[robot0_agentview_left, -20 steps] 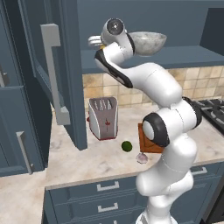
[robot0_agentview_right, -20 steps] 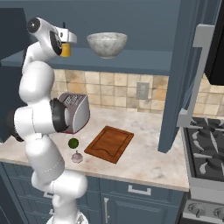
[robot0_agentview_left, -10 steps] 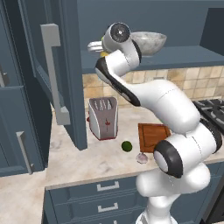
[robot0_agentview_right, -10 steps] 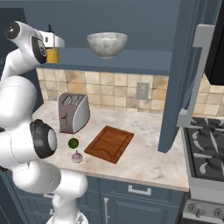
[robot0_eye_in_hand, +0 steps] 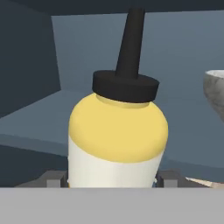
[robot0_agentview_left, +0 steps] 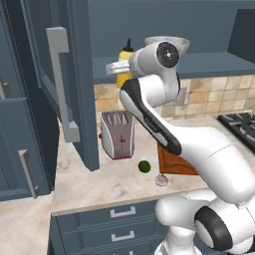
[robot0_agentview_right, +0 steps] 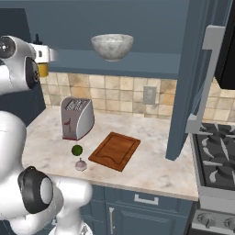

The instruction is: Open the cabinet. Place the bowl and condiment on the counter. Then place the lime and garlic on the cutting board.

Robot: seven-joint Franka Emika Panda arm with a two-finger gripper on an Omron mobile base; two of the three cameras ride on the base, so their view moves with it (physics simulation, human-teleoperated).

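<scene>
Pincer (robot0_eye_in_hand: 112,179) grips the condiment (robot0_eye_in_hand: 117,135) — off the shelf and out of the cabinet (robot0_agentview_left: 164,64)

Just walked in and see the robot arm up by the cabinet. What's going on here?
The cabinet door stands open, and the arm has its claw clamped around the yellow condiment bottle, one fingertip on each side, off the shelf and in front of the cabinet. The marble bowl sits on that shelf. Down on the counter, the lime and garlic lie beside the cutting board, next to the toaster.
</scene>
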